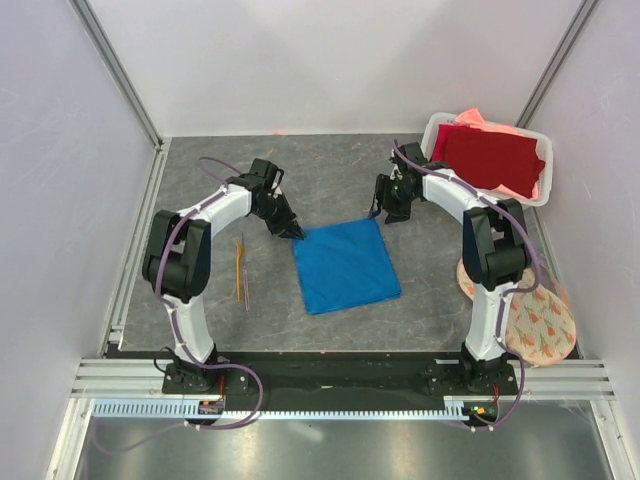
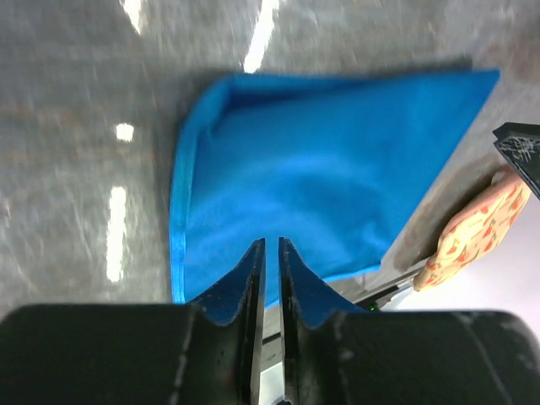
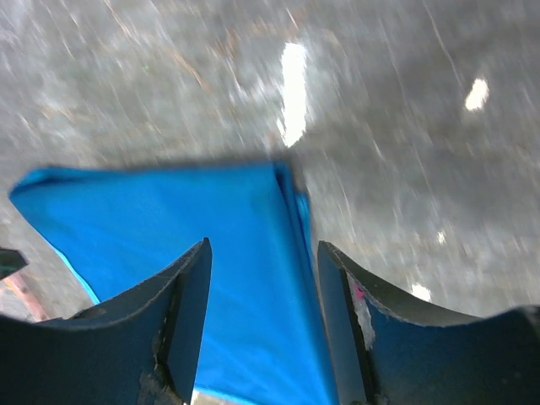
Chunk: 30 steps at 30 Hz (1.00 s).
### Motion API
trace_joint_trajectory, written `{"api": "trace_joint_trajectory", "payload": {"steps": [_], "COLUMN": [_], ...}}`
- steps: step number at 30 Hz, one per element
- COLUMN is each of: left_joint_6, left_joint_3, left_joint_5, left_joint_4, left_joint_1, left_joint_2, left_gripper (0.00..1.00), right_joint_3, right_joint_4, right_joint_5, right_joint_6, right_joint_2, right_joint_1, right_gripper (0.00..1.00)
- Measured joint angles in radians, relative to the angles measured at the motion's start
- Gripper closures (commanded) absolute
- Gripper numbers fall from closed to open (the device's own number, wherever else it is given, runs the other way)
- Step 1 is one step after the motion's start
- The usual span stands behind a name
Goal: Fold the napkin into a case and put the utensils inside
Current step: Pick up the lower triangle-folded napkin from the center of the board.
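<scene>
a bright blue thin square cloth napkin (image 1: pixel 347 266) lies flat near the middle of the grey tabletop (image 1: pixel 200 170), turned a little askew to the table edges. it is not yet a case.

the left gripper (image 1: pixel 297 234) reaches down to the napkin's far left corner. in the left wrist view its two dark fingers stand almost together, with only a thin slit between them, their tips over the cloth's edge. whether any cloth is pinched in that slit i cannot tell.

the right gripper (image 1: pixel 390 212) is at the napkin's far right corner. in the right wrist view its fingers are spread wide apart and hold nothing. the corner and one edge of the blue cloth show below, between them.

the utensils, a few thin orange-brown sticks (image 1: pixel 240 268), lie on the tabletop left of the napkin and apart from it, beside the left arm.

a white plastic basket (image 1: pixel 433 128) sits in the far right corner of the tabletop, holding a dark red cloth (image 1: pixel 492 158) with a salmon-pink cloth (image 1: pixel 470 117) under it. a round floral-patterned mat (image 1: pixel 535 320) lies at the right edge, partly hidden by the right arm.
</scene>
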Motion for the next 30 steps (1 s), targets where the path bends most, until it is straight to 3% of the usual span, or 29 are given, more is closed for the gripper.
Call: {"api": "trace_joint_trajectory", "payload": {"steps": [9, 23, 27, 30], "left_joint_6": [0.014, 0.079, 0.098, 0.101], "left_joint_3": [0.107, 0.128, 0.162, 0.171], "left_joint_5": [0.042, 0.047, 0.047, 0.048], "left_joint_4": [0.006, 0.003, -0.021, -0.029], "left_joint_1": [0.040, 0.050, 0.050, 0.050], "left_joint_2": [0.121, 0.223, 0.224, 0.209], "left_gripper": [0.86, 0.85, 0.79, 0.76], "right_joint_3": [0.068, 0.051, 0.078, 0.097], "right_joint_4": [0.039, 0.055, 0.050, 0.022], "right_joint_5": [-0.060, -0.073, -0.068, -0.040], "right_joint_6": [0.006, -0.002, -0.011, -0.020], "right_joint_2": [0.105, 0.142, 0.156, 0.156], "right_joint_1": [-0.016, -0.036, -0.036, -0.034], "right_gripper": [0.52, 0.68, 0.62, 0.45]}}
